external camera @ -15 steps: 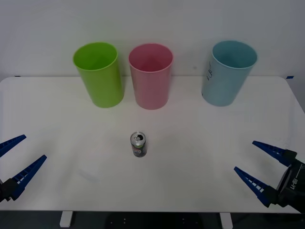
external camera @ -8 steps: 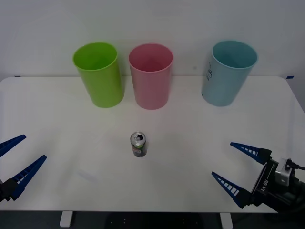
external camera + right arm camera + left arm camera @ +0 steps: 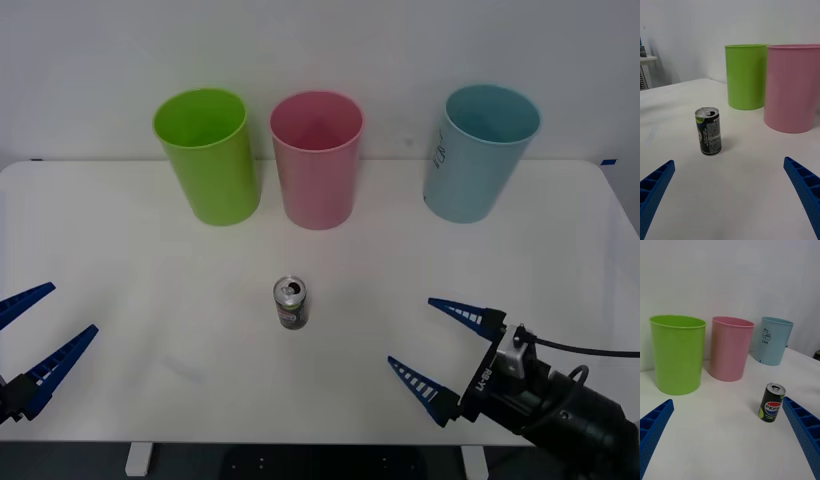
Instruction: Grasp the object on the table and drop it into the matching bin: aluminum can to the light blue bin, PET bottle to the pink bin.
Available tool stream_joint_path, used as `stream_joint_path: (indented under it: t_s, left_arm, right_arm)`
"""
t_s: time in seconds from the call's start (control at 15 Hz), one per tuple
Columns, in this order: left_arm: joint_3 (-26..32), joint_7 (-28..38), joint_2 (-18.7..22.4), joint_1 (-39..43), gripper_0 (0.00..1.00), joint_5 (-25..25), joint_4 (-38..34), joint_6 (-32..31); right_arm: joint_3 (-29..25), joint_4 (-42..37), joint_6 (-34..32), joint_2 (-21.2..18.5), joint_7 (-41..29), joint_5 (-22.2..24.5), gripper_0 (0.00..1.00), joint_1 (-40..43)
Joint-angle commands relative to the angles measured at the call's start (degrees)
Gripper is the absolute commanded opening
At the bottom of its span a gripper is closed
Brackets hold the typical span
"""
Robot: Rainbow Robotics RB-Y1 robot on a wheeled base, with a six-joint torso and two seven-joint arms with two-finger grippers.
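Observation:
A small dark aluminum can [image 3: 291, 303] with a silver top stands upright in the middle of the white table [image 3: 120, 250]; it shows too in the right wrist view [image 3: 708, 131] and the left wrist view [image 3: 771, 402]. The light blue bin [image 3: 479, 152] stands at the back right, the pink bin [image 3: 316, 159] at the back centre. My right gripper [image 3: 434, 348] is open, low over the table to the right of the can and apart from it. At the table's front left corner my left gripper [image 3: 35, 335] waits open.
A lime green bin [image 3: 208, 155] stands left of the pink one at the back. The table's front edge runs just below both grippers. Bare table surrounds the can on all sides.
My right gripper has moved left along the front of the table toward the can, still open. The left gripper and the can have not moved.

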Motion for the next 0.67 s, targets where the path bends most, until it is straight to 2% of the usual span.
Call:
stream_joint_path:
  t_s: [0.07,0.33,0.53,0.67]
  left_arm:
    - [0.0,0.0,0.0,0.0,1.0,0.0,0.0,0.0]
    - [0.0,0.0,0.0,0.0,1.0,0.0,0.0,0.0]
    - [0.0,0.0,0.0,0.0,1.0,0.0,0.0,0.0]
    - [0.0,0.0,0.0,0.0,1.0,0.0,0.0,0.0]
  right_arm:
    - [4.2,0.4,4.7,0.0,-0.4,0.0,1.0,-1.3]
    - [6.7,8.8,5.7,2.9,-0.5,0.8,1.0,-7.7]
    - [7.7,11.1,9.1,5.7,-0.5,3.4,1.0,-10.1]
    - [9.7,12.0,11.9,6.5,-0.3,3.4,1.0,-11.6]
